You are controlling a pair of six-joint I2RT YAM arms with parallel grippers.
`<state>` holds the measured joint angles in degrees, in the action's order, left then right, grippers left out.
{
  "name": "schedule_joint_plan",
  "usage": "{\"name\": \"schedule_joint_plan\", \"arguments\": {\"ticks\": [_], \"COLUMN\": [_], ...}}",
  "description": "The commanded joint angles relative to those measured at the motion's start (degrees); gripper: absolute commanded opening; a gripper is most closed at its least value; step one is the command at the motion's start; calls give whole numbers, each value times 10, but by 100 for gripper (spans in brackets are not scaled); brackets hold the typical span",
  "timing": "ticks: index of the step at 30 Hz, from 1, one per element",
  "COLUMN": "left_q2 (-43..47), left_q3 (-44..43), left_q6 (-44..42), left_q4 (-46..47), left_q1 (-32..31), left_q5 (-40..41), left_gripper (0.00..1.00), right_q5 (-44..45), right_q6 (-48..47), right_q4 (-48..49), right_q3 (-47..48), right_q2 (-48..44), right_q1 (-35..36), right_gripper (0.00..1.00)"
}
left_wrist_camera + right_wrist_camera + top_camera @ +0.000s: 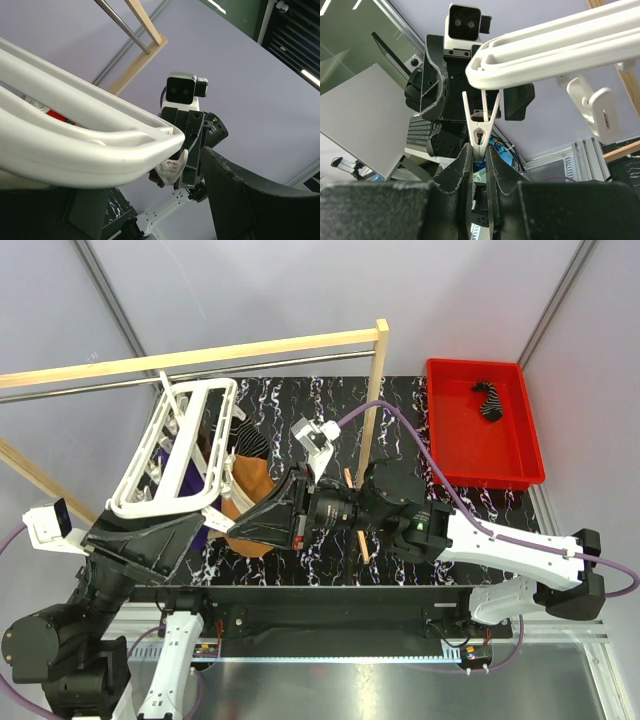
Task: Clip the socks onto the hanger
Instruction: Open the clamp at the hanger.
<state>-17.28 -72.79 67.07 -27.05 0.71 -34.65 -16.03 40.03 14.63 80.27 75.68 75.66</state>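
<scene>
The white hanger point(175, 455) hangs tilted over the table's left side. Its near edge rests on my left gripper point(150, 535). In the left wrist view the hanger's rail point(75, 150) lies across my left finger, and my jaws stand wide apart. My right gripper point(235, 528) reaches left under the hanger point(555, 45) and is shut on the tip of a dangling white clip point(479, 125). An orange-brown sock point(252, 480) and a black striped sock point(250, 440) lie under the hanger. Another striped sock point(488, 400) lies in the red bin. A purple sock shows under the hanger.
A red bin point(470, 445) stands at the back right. A wooden frame point(380, 390) with a metal rod point(100, 388) crosses the back, its post standing mid-table. Another hanger clip point(172, 167) dangles beside my right arm's camera.
</scene>
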Motion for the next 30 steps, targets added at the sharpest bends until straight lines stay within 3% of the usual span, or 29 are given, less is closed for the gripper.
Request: {"name": "schedule_joint_plan", "arguments": {"ticks": [1, 5, 9, 22, 26, 30], "left_q2": [-17, -20, -21, -20, -19, -17], "left_q3": [3, 12, 14, 28, 31, 29], "left_q6": [12, 15, 16, 25, 20, 8], "left_q4": [52, 49, 53, 89, 87, 73], "left_q1": [8, 10, 12, 11, 11, 11], "left_q5": [-38, -49, -59, -83, -82, -74], "left_gripper": [73, 71, 61, 45, 31, 10], "right_q5": [-12, -15, -15, -23, -26, -30], "right_q6": [14, 16, 17, 31, 32, 28], "right_q4": [15, 19, 19, 29, 29, 29], "right_q3": [28, 29, 29, 27, 24, 22], "right_q2": [5, 12, 15, 25, 23, 20], "right_q1": [-6, -8, -11, -20, -20, -20], "right_gripper": [0, 0, 0, 0, 0, 0]}}
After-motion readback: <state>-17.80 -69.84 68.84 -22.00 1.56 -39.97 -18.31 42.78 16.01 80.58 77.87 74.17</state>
